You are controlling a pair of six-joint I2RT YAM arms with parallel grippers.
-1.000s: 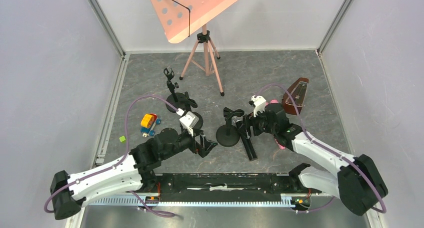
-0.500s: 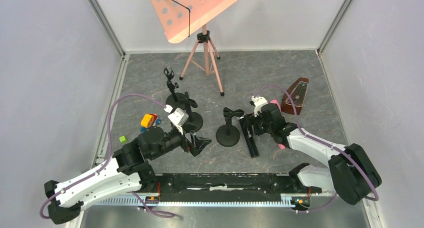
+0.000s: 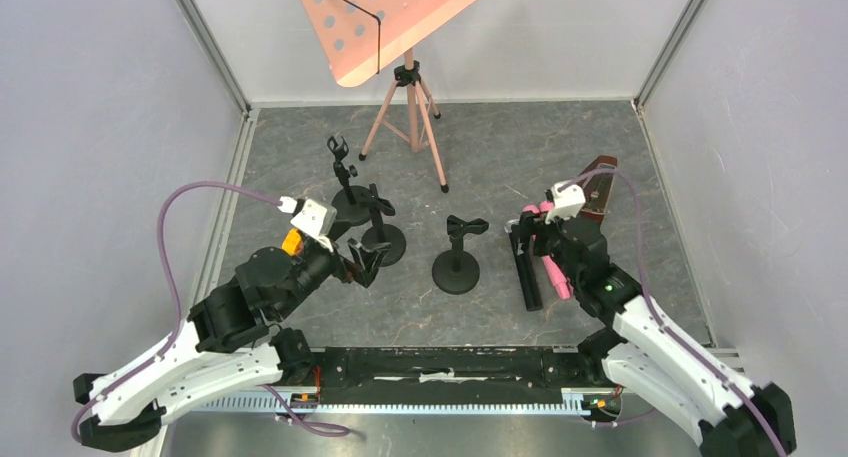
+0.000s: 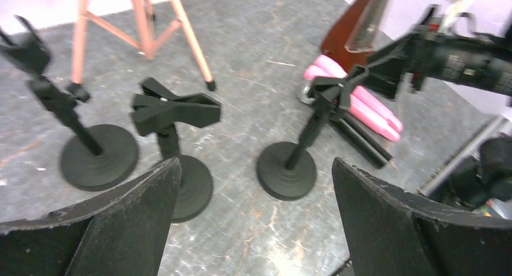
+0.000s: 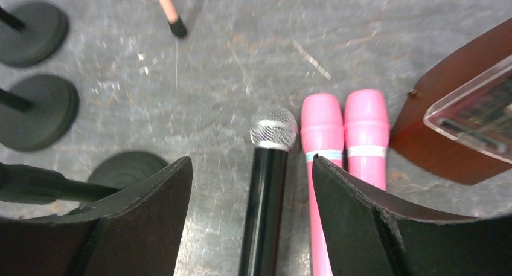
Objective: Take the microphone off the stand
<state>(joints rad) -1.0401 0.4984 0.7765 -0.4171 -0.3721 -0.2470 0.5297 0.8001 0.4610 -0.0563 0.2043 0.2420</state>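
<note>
has laid black microphone (image 5: pixel 273 128) on table (image 3: pixel 600 157) beside pink microphones (image 5: pixel 344 125), away from the stand (image 3: pixel 456 247). hovers above with right claw (image 5: pixel 249 173) apart. looks done.

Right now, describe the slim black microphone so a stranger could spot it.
Find the brown wooden metronome on the grey table's right side. Two pink microphones lie beside it, then the black microphone, alone in having a silver mesh head.

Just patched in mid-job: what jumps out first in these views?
The big pink music stand at the back dominates. Three empty black mic stands sit mid-table. A black microphone lies flat beside two pink microphones, below the open right gripper.
</note>
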